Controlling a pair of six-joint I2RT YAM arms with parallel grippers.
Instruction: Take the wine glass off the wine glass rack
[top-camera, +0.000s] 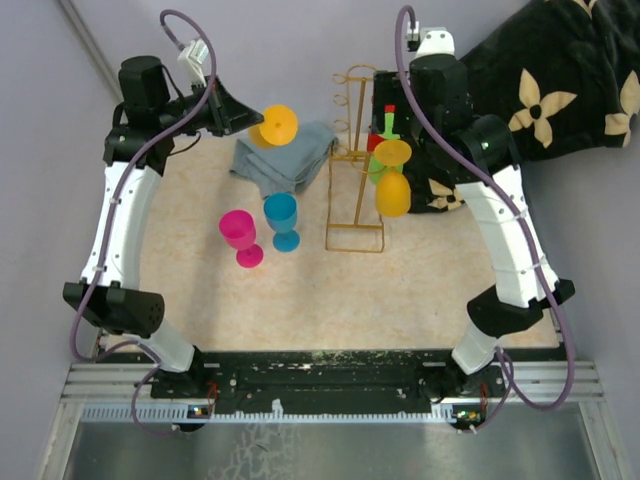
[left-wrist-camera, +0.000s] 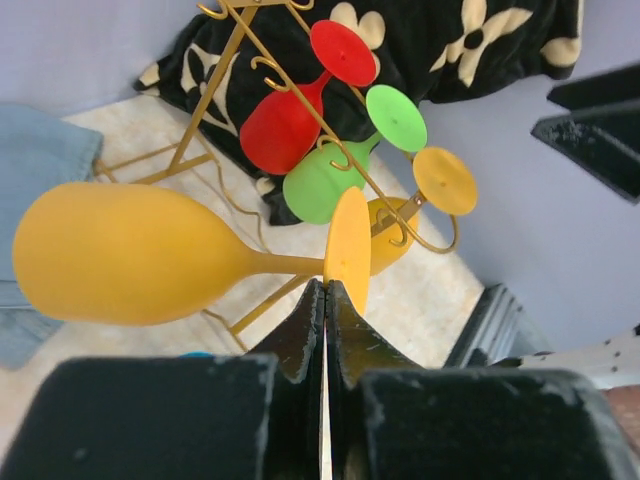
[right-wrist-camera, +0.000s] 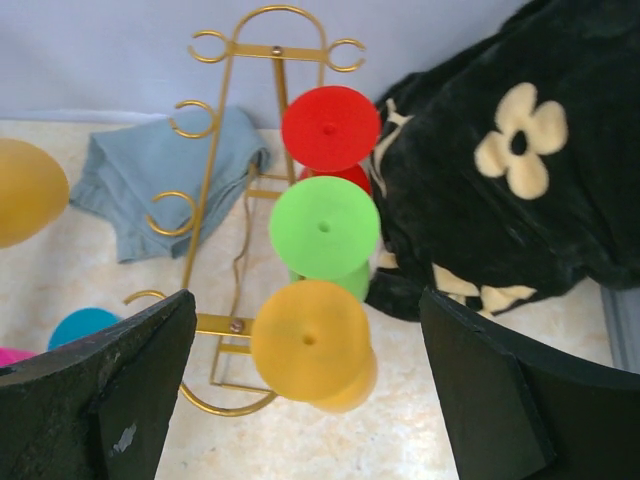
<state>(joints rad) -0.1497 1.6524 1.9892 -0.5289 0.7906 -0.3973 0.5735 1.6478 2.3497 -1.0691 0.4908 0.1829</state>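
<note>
The gold wire wine glass rack (top-camera: 355, 175) stands at the table's back middle. A red (right-wrist-camera: 330, 128), a green (right-wrist-camera: 324, 227) and a yellow wine glass (right-wrist-camera: 310, 340) hang upside down on its right-side hooks. Its left-side hooks (right-wrist-camera: 180, 205) are bare. My right gripper (right-wrist-camera: 308, 330) is open, above the hanging yellow glass, with a finger on each side and touching nothing. My left gripper (left-wrist-camera: 328, 290) is shut on the round foot of another yellow wine glass (left-wrist-camera: 120, 255). It holds this glass in the air, lying sideways, left of the rack and above the blue cloth (top-camera: 285, 155).
A pink glass (top-camera: 240, 238) and a blue glass (top-camera: 282, 220) stand upright on the table left of the rack's base. A black flowered blanket (top-camera: 560, 90) lies at the back right, close to the right of the rack. Grey walls close in both sides.
</note>
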